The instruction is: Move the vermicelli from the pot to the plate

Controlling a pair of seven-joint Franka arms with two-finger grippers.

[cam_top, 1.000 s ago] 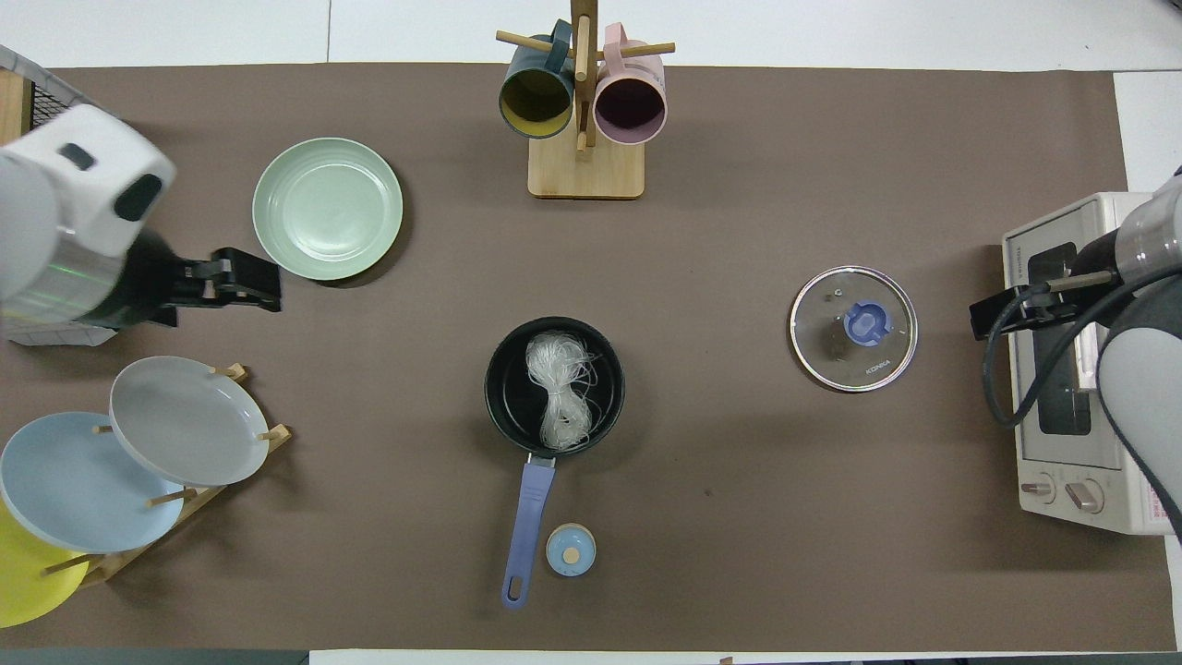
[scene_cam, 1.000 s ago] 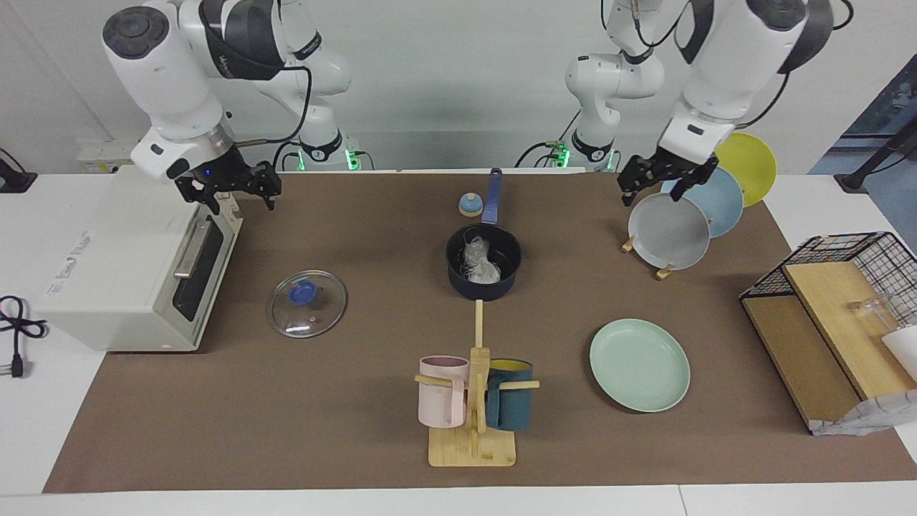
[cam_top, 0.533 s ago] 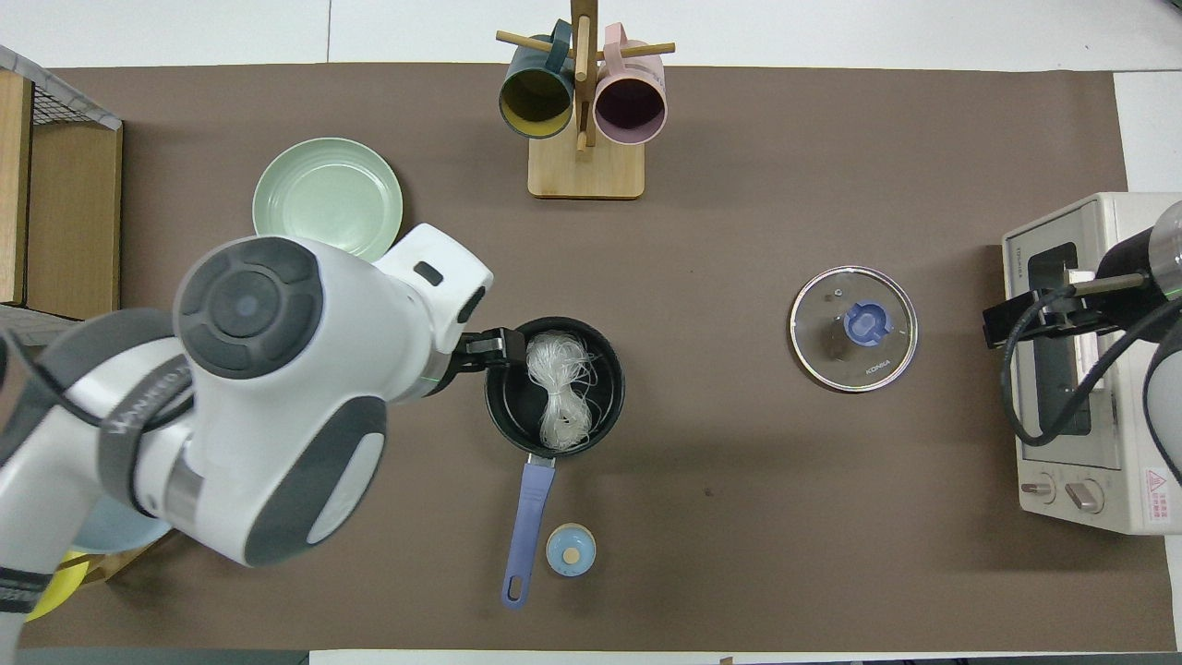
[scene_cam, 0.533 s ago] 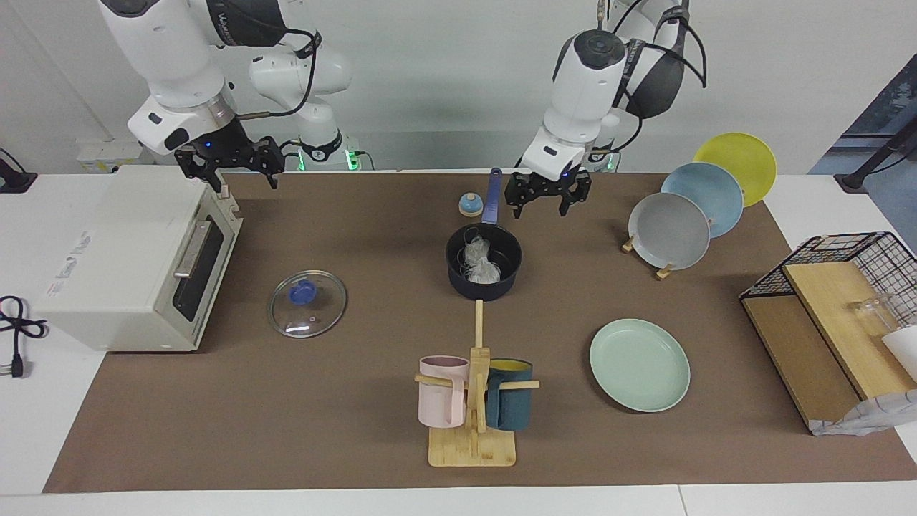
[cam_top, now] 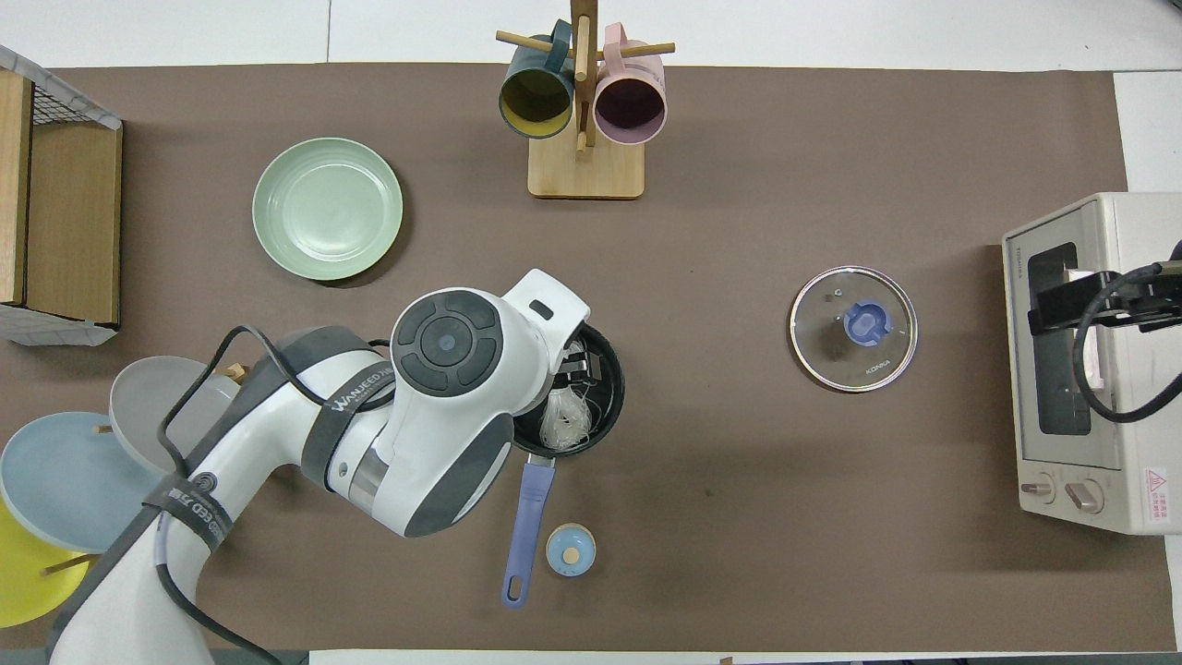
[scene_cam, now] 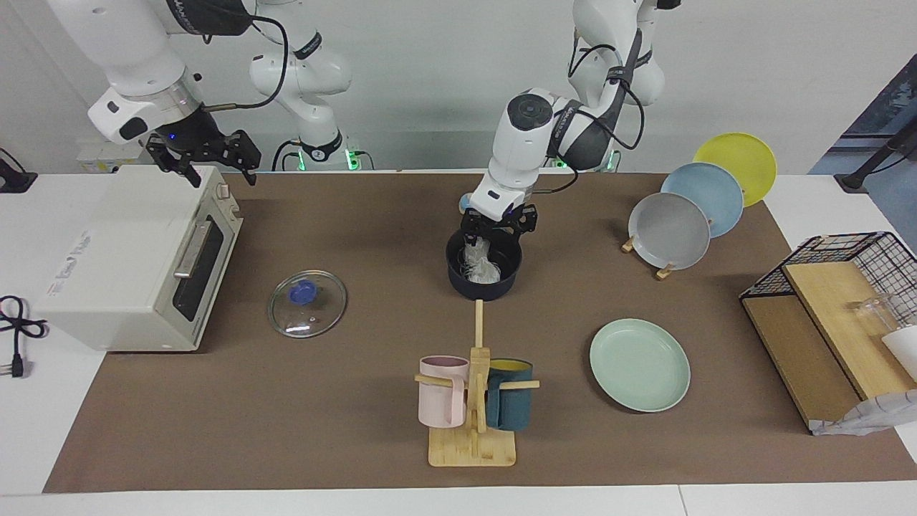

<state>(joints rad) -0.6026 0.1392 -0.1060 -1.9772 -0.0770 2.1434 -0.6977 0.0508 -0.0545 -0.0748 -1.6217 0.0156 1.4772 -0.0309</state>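
Note:
The navy pot (scene_cam: pixel 459 284) stands mid-table with its blue handle (cam_top: pixel 528 515) pointing toward the robots. Whitish vermicelli (scene_cam: pixel 482 268) lies inside it and also shows in the overhead view (cam_top: pixel 566 421). My left gripper (scene_cam: pixel 495 239) is open and is coming down above the pot's mouth, right over the top of the vermicelli; in the overhead view (cam_top: pixel 578 364) the arm covers part of the pot (cam_top: pixel 611 389). The mint-green plate (scene_cam: pixel 640 365) lies empty, farther from the robots toward the left arm's end (cam_top: pixel 328 208). My right gripper (scene_cam: pixel 203 160) is open and waits over the toaster oven.
A toaster oven (scene_cam: pixel 122 265) stands at the right arm's end, with a glass lid (scene_cam: pixel 307 303) beside it. A mug rack (scene_cam: pixel 473 401) stands farther out than the pot. A plate rack (scene_cam: pixel 673 229), a wire basket (scene_cam: pixel 831 315) and a small blue cap (cam_top: pixel 570 550) are also there.
My left arm has swung from the plate rack to the pot and lowered its gripper toward it. My right gripper has drawn back and up over the toaster oven.

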